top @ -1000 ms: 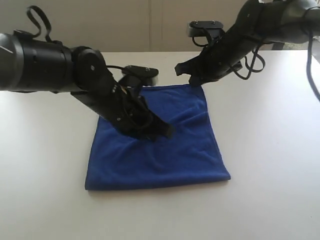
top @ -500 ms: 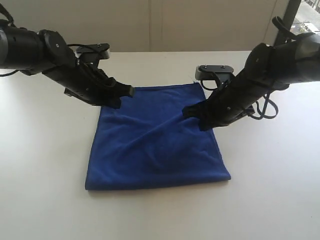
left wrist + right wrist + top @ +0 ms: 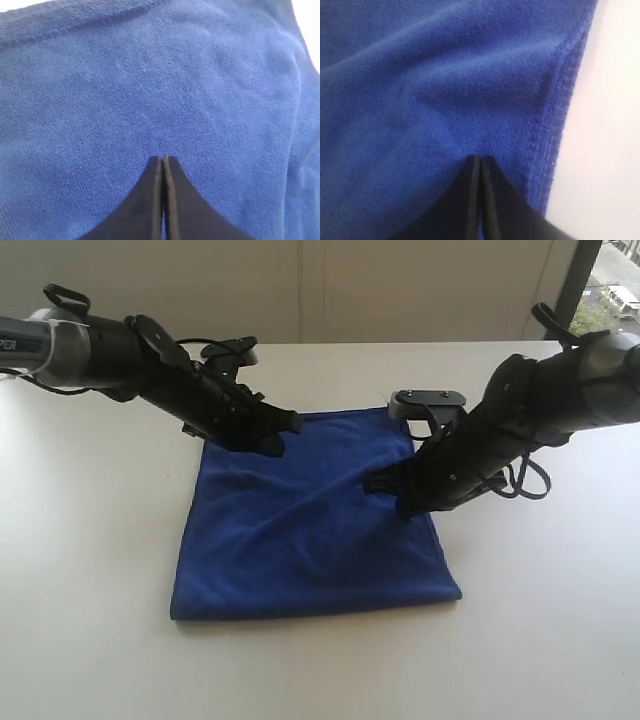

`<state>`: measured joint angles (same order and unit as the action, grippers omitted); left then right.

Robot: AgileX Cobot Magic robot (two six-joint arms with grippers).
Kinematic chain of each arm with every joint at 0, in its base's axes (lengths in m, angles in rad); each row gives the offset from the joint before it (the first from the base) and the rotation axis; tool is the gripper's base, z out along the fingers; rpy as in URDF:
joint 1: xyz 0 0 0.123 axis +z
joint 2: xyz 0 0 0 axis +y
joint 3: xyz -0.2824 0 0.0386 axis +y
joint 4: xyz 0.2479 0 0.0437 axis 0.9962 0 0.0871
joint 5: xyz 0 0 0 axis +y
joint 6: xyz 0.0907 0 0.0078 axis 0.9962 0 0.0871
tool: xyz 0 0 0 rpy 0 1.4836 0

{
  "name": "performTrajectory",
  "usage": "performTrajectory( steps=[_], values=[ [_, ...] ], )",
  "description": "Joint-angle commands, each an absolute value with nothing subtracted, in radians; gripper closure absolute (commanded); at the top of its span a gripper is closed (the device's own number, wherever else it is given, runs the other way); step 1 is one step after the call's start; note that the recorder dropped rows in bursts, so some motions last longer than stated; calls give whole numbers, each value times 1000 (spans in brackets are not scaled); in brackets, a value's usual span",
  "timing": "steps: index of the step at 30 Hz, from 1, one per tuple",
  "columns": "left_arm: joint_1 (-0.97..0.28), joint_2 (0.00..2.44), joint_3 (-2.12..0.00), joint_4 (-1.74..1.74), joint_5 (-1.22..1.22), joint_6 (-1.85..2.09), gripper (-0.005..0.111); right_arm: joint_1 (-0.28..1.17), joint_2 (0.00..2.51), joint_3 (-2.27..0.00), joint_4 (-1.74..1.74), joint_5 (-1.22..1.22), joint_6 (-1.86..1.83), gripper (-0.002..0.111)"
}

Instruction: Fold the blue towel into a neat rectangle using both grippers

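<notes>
The blue towel lies spread and slightly rumpled on the white table, roughly square. My left gripper hovers low over the towel's far left part, jaws pressed together with nothing between them; its wrist view shows the black tips above fuzzy blue cloth. My right gripper is shut too, over the towel's right side near the hem. In its wrist view the tips sit just inside the stitched edge of the towel.
The white table surrounds the towel on all sides. A pale wall runs behind the table's far edge, with a window at the far right. Black cables hang from both arms.
Both arms have swung: the left gripper went from the towel's middle out to its far left part; the right gripper came down from the far right corner onto the right side. Both stayed shut.
</notes>
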<state>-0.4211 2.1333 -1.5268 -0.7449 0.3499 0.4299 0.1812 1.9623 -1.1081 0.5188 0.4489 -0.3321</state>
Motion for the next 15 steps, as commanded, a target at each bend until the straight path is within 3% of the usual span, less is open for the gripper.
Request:
performTrajectory(
  steps=[1,15],
  values=[
    [-420,2172,-1540,-773,348,449,107,182,1994,-1102,522,441,-328,108],
    [-374,2228,-1541,-750,273,443,107,182,2004,-1102,516,521,-311,108]
  ],
)
